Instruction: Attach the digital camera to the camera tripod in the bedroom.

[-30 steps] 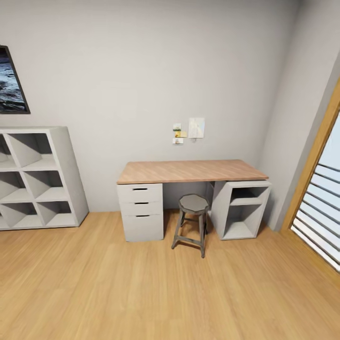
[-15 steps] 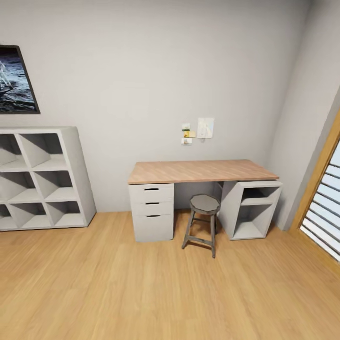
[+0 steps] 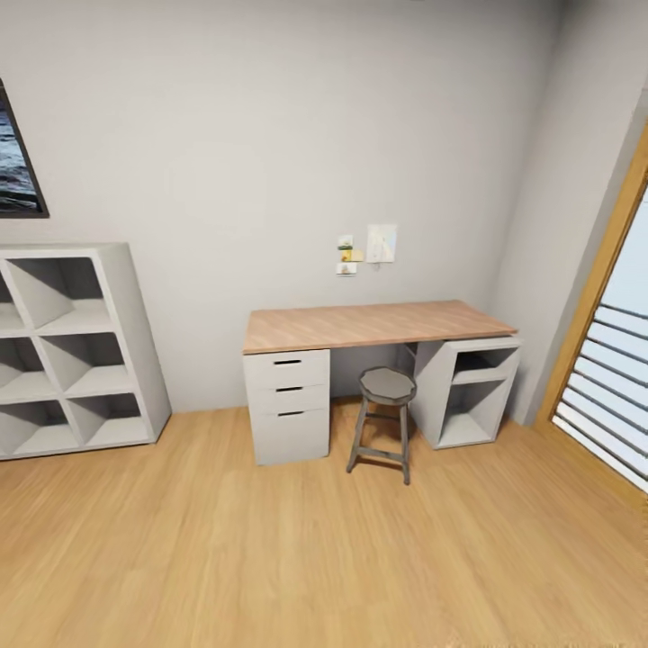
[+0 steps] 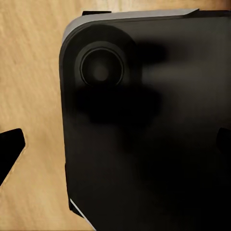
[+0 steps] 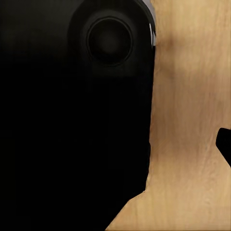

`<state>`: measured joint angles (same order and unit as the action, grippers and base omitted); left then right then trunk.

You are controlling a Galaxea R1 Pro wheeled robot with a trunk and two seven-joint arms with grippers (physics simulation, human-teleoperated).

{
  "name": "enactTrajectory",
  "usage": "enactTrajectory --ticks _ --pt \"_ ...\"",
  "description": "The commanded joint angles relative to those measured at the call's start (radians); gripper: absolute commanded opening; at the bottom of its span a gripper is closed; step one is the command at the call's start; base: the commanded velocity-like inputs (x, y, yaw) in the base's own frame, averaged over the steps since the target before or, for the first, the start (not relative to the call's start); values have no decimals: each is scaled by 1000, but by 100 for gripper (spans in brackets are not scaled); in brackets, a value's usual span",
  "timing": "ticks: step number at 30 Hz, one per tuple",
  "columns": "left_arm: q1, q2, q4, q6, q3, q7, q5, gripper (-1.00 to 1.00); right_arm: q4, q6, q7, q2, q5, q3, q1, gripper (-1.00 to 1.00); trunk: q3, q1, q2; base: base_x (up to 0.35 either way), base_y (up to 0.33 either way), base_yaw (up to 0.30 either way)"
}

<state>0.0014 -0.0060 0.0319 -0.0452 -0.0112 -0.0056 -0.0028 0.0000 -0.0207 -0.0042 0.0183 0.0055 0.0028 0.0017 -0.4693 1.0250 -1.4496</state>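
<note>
Head view: whole scene shifted between earlier frames and this one, so camera motion, not furniture; wooden-topped table [image 3: 378, 325], stool [image 3: 384, 419] and cube shelves [image 3: 72, 346] shown. Wrong room judged; digital camera, camera tripod unseen. Wrist views: dark robot body over wood floor [image 5: 192, 120]; tool states impossible to tell.

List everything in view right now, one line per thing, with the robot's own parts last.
Desk: one, wooden top on white supports, against the back wall.
Drawer unit: one, white, three drawers, under the desk's left end.
Open shelf unit: one, white, under the desk's right end.
Stool: one, dark grey metal, in front of the desk between the two units.
Cube shelf: one, grey-white, by the wall at left.
Framed picture: one, dark frame, on the wall above the cube shelf.
Notes: a few small papers, on the wall above the desk.
Slatted door: one, wooden frame, at right.
Floor: light wood.
Robot body: black, over the floor in both wrist views; pincer states cannot be told.
</note>
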Motion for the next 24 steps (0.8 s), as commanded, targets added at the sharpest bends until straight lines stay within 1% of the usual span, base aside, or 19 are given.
enactTrajectory --ticks 1,8,11,16,24 --pt "0 0 0 -2 -1 -1 0 100 0 -2 0 0 1 0 0 100 -1 0 0 0 326 -240" --pt "0 0 0 -2 -1 -1 0 100 0 -2 0 0 1 0 0 100 -1 0 0 0 326 -243" --pt "0 0 0 -2 -1 -1 0 100 0 -2 0 0 1 0 0 100 -1 0 0 0 213 -244" --pt "0 0 0 -2 -1 -1 0 100 0 -2 0 0 1 0 0 100 -1 0 0 0 84 -244" --pt "0 1 0 -2 -1 -1 0 100 0 -2 0 0 1 0 0 100 -1 0 0 0 16 -244"
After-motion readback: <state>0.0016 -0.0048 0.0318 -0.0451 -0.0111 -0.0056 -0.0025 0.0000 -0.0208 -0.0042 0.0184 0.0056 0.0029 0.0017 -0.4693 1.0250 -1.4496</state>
